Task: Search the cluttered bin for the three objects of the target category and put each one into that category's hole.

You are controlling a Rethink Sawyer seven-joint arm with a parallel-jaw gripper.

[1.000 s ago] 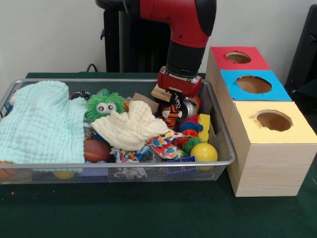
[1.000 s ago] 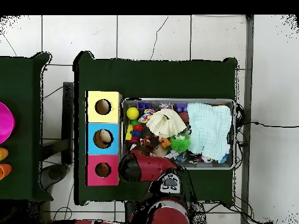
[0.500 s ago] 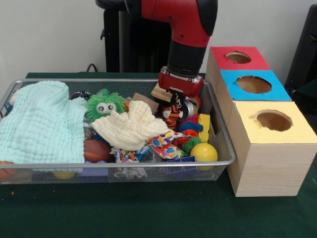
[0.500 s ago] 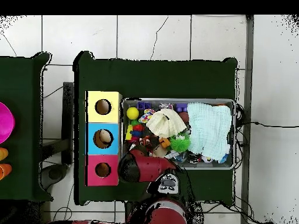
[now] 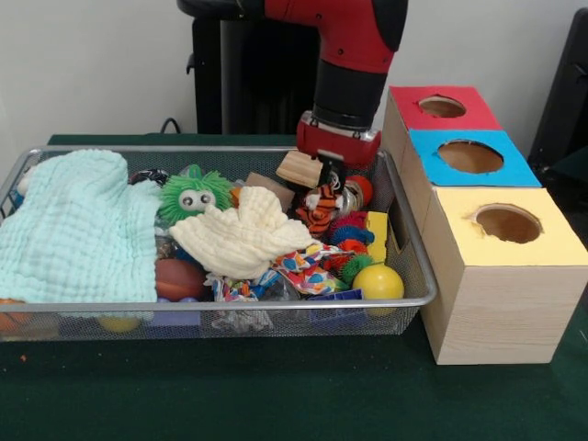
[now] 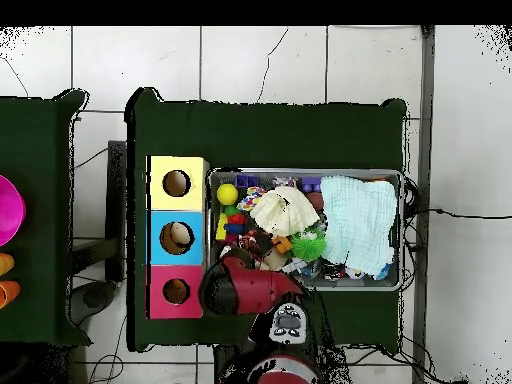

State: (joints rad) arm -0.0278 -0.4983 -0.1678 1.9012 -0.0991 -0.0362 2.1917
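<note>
In the front view my gripper (image 5: 329, 186) hangs over the right end of the wire bin (image 5: 415, 266), shut on a small orange-and-black striped tiger toy (image 5: 322, 208). The toy dangles just above the clutter. A wooden block (image 5: 300, 169) sits at the gripper's left side. To the right stand three boxes with round holes: red (image 5: 442, 107), blue (image 5: 469, 156) and yellow (image 5: 507, 223). From overhead, the red arm (image 6: 245, 286) covers the gripper; the blue box's hole (image 6: 177, 237) shows something pale inside.
The bin holds a mint cloth (image 5: 73, 230), a cream cloth (image 5: 241, 237), a green fuzzy toy (image 5: 194, 194), a yellow ball (image 5: 378, 282), a brown ball (image 5: 178, 277) and several bright small toys. A pink dish (image 6: 8, 210) lies on the side table.
The arm has risen, and the tiger toy has come up out of the clutter with the gripper. The bin's other contents stay put.
</note>
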